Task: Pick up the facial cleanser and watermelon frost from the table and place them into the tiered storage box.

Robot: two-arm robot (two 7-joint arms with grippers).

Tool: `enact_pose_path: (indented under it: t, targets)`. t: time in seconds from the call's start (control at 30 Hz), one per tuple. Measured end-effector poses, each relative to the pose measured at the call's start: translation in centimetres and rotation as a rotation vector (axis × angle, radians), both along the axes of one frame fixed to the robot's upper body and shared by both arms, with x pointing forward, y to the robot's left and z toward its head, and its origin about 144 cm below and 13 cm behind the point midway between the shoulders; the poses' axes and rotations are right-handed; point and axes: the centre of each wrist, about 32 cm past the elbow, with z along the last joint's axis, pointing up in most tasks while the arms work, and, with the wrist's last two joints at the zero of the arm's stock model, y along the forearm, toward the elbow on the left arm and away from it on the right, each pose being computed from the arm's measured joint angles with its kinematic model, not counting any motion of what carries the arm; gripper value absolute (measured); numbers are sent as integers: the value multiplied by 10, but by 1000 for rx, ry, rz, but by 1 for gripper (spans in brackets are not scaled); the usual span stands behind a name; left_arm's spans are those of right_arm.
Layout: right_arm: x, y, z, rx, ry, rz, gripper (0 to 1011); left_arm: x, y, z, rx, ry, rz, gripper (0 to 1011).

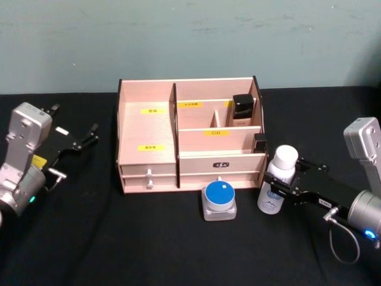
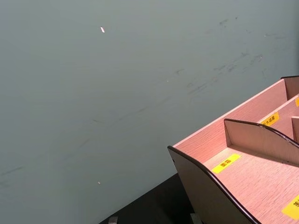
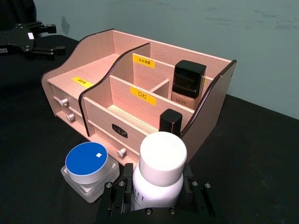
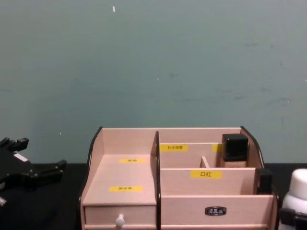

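My right gripper (image 1: 277, 189) grips the white-capped white plastic bottle (image 1: 284, 159) standing just right of the light wooden tiered storage box (image 1: 149, 128); the blue-lidded clear jar (image 1: 219, 195) sits before its drawers (image 1: 149, 176); my left gripper (image 1: 72, 124) idles open, far left

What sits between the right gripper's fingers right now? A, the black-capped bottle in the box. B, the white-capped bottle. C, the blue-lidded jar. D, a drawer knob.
B: the right gripper is closed around the white-capped bottle, which stands on the table beside the tiered storage box.
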Motion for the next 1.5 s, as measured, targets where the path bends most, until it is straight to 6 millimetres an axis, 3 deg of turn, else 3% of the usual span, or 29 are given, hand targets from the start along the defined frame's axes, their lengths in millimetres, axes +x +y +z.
enact_pose_path:
  t: [0.37,0.7,1.5]
  targets:
    - [0,0,-1,20,9,1,609,0,0,0,0,0,0,1001]
    - [-2,0,11,15,-11,21,609,0,0,0,0,0,0,1001]
    - [8,29,71,-13,-116,111,607,0,0,0,0,0,0,1001]
